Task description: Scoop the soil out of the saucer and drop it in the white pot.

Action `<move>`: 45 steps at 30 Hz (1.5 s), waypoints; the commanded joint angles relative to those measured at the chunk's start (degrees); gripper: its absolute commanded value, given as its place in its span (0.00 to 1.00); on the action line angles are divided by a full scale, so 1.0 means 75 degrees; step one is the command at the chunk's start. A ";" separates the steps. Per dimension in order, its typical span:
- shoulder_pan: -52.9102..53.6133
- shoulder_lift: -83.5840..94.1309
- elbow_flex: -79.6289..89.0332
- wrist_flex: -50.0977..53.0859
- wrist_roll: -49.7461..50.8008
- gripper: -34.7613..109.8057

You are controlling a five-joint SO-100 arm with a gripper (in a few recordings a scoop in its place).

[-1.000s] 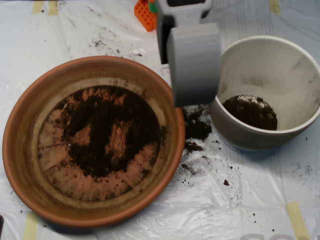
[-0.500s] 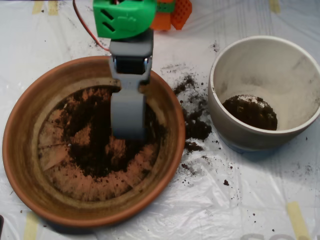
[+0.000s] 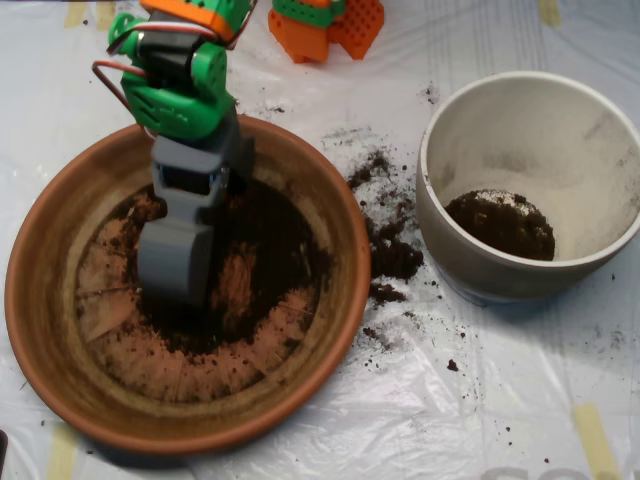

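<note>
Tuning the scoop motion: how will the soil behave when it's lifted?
The soil looks loose and crumbly, so it will probably spill; crumbs already lie on the sheet. It is spread thin in the saucer, so each lift likely gathers little.

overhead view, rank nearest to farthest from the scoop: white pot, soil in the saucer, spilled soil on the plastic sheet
1. soil in the saucer, right at the scoop
2. spilled soil on the plastic sheet, between the saucer and pot
3. white pot, far right

Grey clamshell scoop (image 3: pixel 177 262), smooth rounded shell, dark recess in the boxy grey mount above it. Above that a green printed housing (image 3: pixel 180 85), orange part on top. Red cable (image 3: pixel 108 82) loops beside the green housing.
</note>
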 commanded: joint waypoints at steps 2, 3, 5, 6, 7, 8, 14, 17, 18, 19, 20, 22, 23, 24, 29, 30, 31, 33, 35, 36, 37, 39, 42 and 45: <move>0.0117 -0.0316 -0.1043 0.0047 -0.0188 0.66; 0.0082 -0.0480 -0.1230 0.0105 -0.0199 0.66; -0.0012 -0.0867 -0.1687 0.0316 -0.0211 0.68; -0.0059 -0.1090 -0.1957 0.0469 -0.0188 0.68; -0.0105 -0.1301 -0.2203 0.0586 -0.0188 0.68; -0.0129 -0.1500 -0.2461 0.0703 -0.0152 0.69; -0.0246 -0.2754 -0.3973 0.1559 -0.0070 0.67; -0.0258 -0.3070 -0.4430 0.1863 -0.0105 0.67; -0.0270 -0.3117 -0.4512 0.1922 -0.0152 0.66; -0.0270 -0.3176 -0.4629 0.2004 -0.0176 0.66; -0.0270 -0.3246 -0.4746 0.2086 -0.0211 0.66; -0.0270 -0.3410 -0.5004 0.2250 -0.0270 0.64; -0.0258 -0.3480 -0.5109 0.2320 -0.0293 0.63; -0.0234 -0.3527 -0.5180 0.2355 -0.0305 0.63; -0.0105 -0.3539 -0.5133 0.2367 -0.0410 0.56; -0.0070 -0.3539 -0.5121 0.2367 -0.0434 0.54; -0.0023 -0.3516 -0.5109 0.2367 -0.0445 0.51; 0.0059 -0.3410 -0.4969 0.2262 -0.0469 0.43; 0.0129 -0.3270 -0.4781 0.2156 -0.0527 0.39; 0.0141 -0.3164 -0.4617 0.2063 -0.0562 0.37; 0.0152 -0.3012 -0.4383 0.1922 -0.0586 0.36; 0.0164 -0.2648 -0.3832 0.1594 -0.0621 0.34; 0.0141 -0.2027 -0.2988 0.1137 -0.0645 0.34; 0.0059 -0.1371 -0.2168 0.0750 -0.0645 0.33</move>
